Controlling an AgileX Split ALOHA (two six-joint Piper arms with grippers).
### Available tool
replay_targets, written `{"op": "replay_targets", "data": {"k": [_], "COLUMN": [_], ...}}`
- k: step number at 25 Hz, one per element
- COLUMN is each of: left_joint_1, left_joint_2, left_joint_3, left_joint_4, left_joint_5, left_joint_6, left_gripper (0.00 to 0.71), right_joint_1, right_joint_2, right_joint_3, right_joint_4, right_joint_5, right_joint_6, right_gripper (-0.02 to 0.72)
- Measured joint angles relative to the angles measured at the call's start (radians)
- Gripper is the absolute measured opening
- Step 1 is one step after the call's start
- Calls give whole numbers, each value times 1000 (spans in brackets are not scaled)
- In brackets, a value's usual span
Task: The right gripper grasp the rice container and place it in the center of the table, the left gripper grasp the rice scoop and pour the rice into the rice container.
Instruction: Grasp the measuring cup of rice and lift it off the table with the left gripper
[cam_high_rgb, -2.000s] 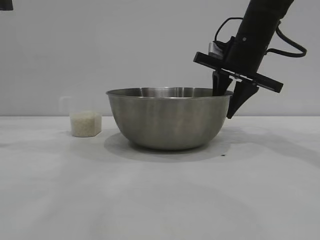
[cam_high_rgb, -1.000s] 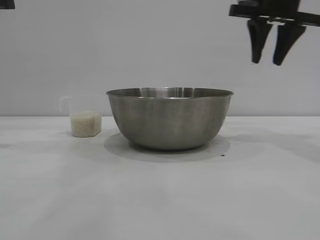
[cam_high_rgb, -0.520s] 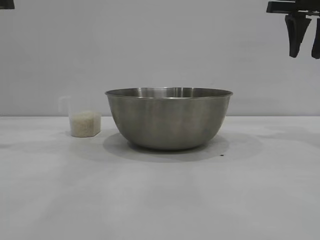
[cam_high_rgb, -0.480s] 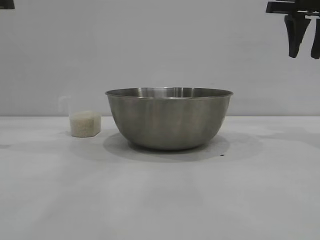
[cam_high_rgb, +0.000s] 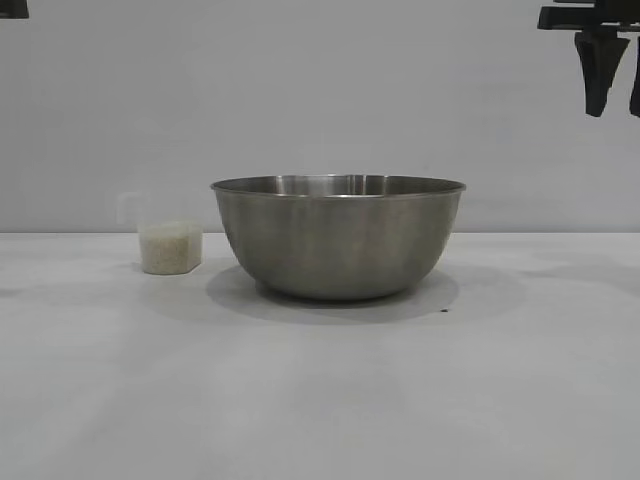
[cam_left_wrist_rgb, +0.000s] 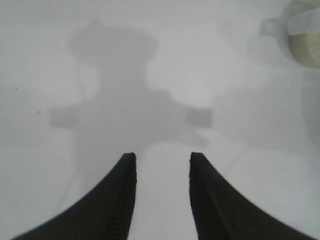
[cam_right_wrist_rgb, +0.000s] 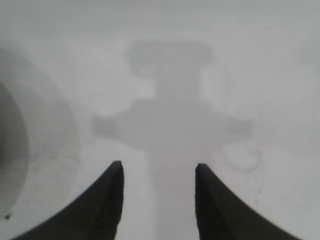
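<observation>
Bowl: the steel bowl (cam_high_rgb: 338, 238) stands upright near the middle of the table (cam_high_rgb: 320, 400), with nothing gripping it. I judge the placing step done, which would explain why it sits alone there.
Scoop: the clear scoop (cam_high_rgb: 168, 240) stands upright just beside the bowl, apart from it, on the left arm's side. I read that as within that arm's reach.
Rice: white grains (cam_high_rgb: 170, 246) fill the lower part of the scoop; none is poured yet.
Right gripper: my right gripper (cam_high_rgb: 612, 85) hangs high at the picture's edge, well clear of the bowl, fingers apart and holding nothing.
Left gripper: my left gripper (cam_left_wrist_rgb: 161, 165) points down over bare table, fingers apart and empty, the scoop (cam_left_wrist_rgb: 300, 30) near one corner of its view.
Surface: plain white tabletop, with soft shadows under the bowl and both grippers.
Room: a bare pale grey wall behind, nothing else in sight.
</observation>
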Motion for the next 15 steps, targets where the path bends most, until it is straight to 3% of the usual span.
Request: {"op": "replay_targets", "data": {"k": [5,15], "left_joint_1": [0,0], "left_joint_2": [0,0], "left_joint_3": [0,0], "left_joint_4": [0,-2], "left_joint_5": [0,2], "left_joint_6": [0,0], "left_gripper": [272,272], "right_joint_1": [0,0], "right_joint_2": [-39,-271], "right_joint_3": [20,292], "right_joint_4": [0,0], "right_joint_5": [0,1], "right_joint_6": [0,0], "right_gripper": [272,272]}}
